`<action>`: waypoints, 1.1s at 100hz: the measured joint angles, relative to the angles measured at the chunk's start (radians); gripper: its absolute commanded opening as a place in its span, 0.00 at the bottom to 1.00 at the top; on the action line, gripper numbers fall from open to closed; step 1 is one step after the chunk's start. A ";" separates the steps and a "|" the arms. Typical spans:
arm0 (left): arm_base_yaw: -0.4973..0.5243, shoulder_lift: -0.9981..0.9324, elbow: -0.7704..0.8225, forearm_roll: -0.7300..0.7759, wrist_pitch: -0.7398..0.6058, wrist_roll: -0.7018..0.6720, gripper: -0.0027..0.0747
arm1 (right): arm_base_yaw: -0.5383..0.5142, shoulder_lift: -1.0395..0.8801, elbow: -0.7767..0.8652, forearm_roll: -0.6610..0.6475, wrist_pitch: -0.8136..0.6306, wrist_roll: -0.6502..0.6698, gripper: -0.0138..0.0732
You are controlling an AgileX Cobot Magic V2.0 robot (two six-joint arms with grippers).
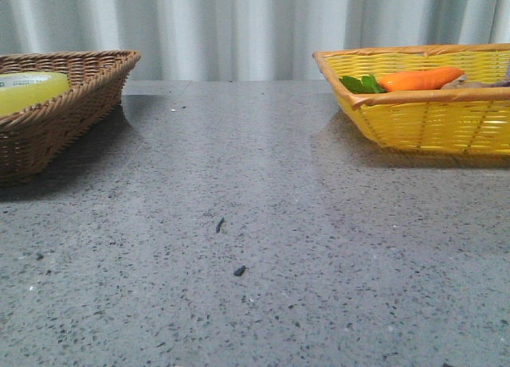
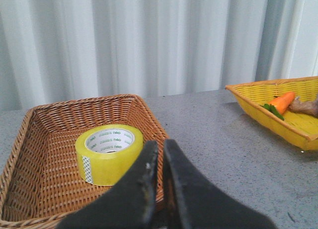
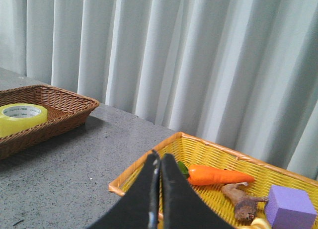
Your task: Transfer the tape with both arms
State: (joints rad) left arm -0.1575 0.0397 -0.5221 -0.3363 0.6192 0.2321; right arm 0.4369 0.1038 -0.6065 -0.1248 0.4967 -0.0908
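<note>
Tape [image 2: 109, 153] lies flat, core up, inside the brown wicker basket [image 2: 30, 189], near its middle, clear of all four walls. Our left gripper [image 2: 160, 154] hangs above the basket's near rim with jaws pressed together, holding nothing. Our right gripper [image 3: 159, 164] is likewise closed and empty, poised over the yellow basket [image 3: 149, 172]. We judge the pickup comes first: spread the left jaws, descend straight, and pinch one wall of the roll through the core. Basket rim may snag a low approach. Carrot [image 3: 218, 175], ginger root [image 3: 241, 201] and purple block [image 3: 290, 205] sit in the yellow basket, well apart from the tape.
</note>
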 measured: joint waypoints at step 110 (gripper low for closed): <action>0.051 -0.045 0.527 0.202 -0.294 -0.124 0.01 | 0.000 0.000 0.002 0.000 -0.002 0.000 0.09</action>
State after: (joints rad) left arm -0.1061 -0.0055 0.0048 -0.1342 0.3252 0.1080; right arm 0.4369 0.1038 -0.6041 -0.1248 0.4951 -0.0908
